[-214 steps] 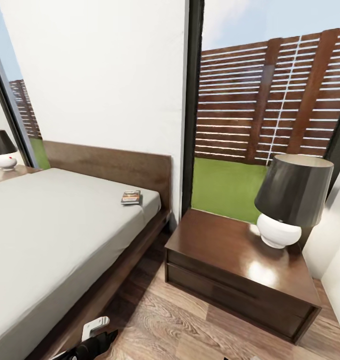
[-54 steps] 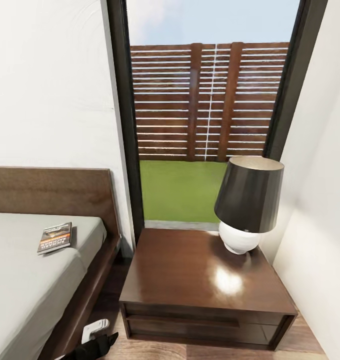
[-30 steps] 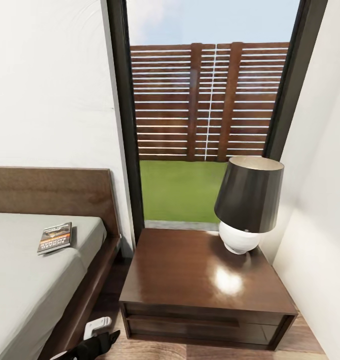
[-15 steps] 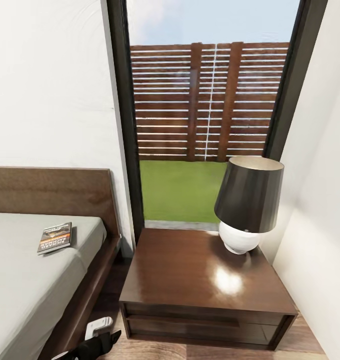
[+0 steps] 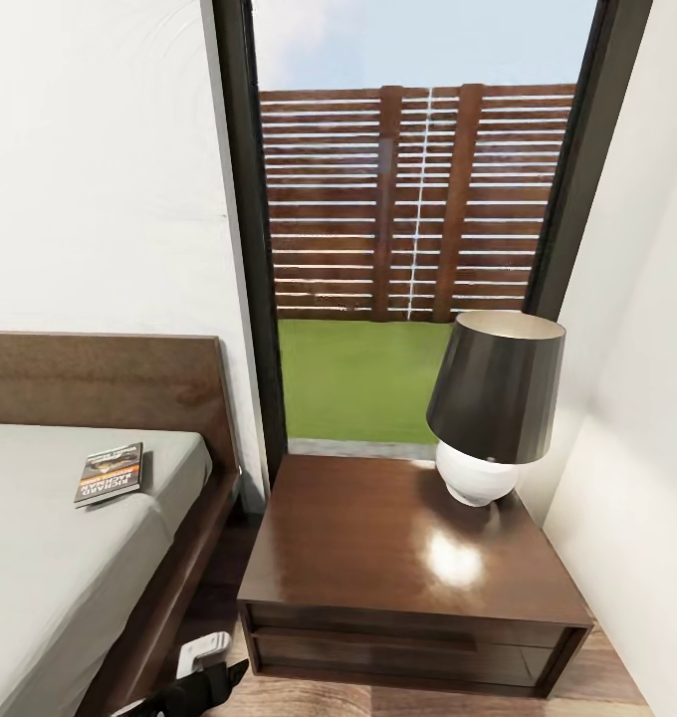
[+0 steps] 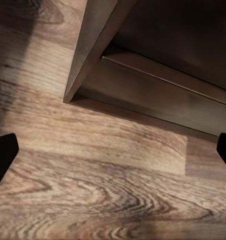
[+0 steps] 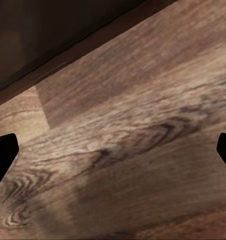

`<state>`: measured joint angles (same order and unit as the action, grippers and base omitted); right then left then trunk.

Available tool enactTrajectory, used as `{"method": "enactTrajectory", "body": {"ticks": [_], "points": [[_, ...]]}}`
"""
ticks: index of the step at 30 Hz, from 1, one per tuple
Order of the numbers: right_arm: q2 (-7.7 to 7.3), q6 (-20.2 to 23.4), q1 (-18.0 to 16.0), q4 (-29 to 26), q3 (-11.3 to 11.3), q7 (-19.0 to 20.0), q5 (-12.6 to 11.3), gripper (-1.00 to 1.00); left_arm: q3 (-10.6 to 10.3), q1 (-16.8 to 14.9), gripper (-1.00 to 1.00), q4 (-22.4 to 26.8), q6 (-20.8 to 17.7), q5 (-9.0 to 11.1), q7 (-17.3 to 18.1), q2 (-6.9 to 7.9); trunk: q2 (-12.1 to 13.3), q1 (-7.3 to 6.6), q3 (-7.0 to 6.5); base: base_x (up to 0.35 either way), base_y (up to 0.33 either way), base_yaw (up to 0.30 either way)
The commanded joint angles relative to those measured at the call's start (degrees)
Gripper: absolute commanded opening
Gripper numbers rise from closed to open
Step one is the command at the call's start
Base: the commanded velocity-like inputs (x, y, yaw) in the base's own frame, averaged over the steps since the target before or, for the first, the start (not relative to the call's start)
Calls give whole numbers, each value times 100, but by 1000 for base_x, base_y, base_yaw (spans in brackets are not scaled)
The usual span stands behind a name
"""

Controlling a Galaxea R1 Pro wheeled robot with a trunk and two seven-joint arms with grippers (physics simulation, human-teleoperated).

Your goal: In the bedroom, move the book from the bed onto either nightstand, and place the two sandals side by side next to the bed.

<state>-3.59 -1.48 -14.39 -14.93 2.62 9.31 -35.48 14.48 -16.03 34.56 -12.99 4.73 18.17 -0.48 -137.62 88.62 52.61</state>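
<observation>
Head view: the book (image 5: 110, 474) lies flat on the pale mattress of the bed (image 5: 50, 558), near the headboard corner. Just beside the bed stands the nightstand (image 5: 408, 568), carrying a lamp (image 5: 493, 403) with a dark shade at its far right corner. Left hand (image 5: 204, 662) sits low beside the bed frame. Left wrist view: left hand spread wide, empty, over the wood floor (image 6: 93, 175). Right wrist view: right hand (image 7: 113, 150) likewise wide and empty over floor.
</observation>
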Motion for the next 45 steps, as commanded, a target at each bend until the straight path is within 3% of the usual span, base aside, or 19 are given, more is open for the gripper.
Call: {"method": "enactTrajectory", "body": {"ticks": [1,3,9,16,33,38,45], "points": [[-8,30,-3,-80,33,19,-53,100,32,-3,100,7,-60,50,27,-10,-2,-1,6,0,0,0],[-15,172,-3,-265,41,20,-51,100,34,-4,100,8,-79,52,25,-18,-2,-1,6,0,0,0],[-2,1148,-3,-1069,64,27,-47,100,37,-2,100,80,-244,59,21,-28,-2,-1,6,0,0,0],[23,2048,-3,-1524,79,35,-57,100,39,-5,100,140,-393,63,14,-30,-2,-1,6,0,0,0],[26,2186,-3,-1569,82,131,-64,100,46,-5,100,147,-446,91,10,-106,-2,-1,6,0,0,0],[25,2199,-3,-1584,95,562,-59,100,44,-4,100,173,-636,96,28,-130,-2,-1,6,0,0,0],[-14,2281,-3,-1632,143,1783,-41,100,47,-4,100,558,-1219,111,58,-155,-2,-1,6,0,0,0]]}}
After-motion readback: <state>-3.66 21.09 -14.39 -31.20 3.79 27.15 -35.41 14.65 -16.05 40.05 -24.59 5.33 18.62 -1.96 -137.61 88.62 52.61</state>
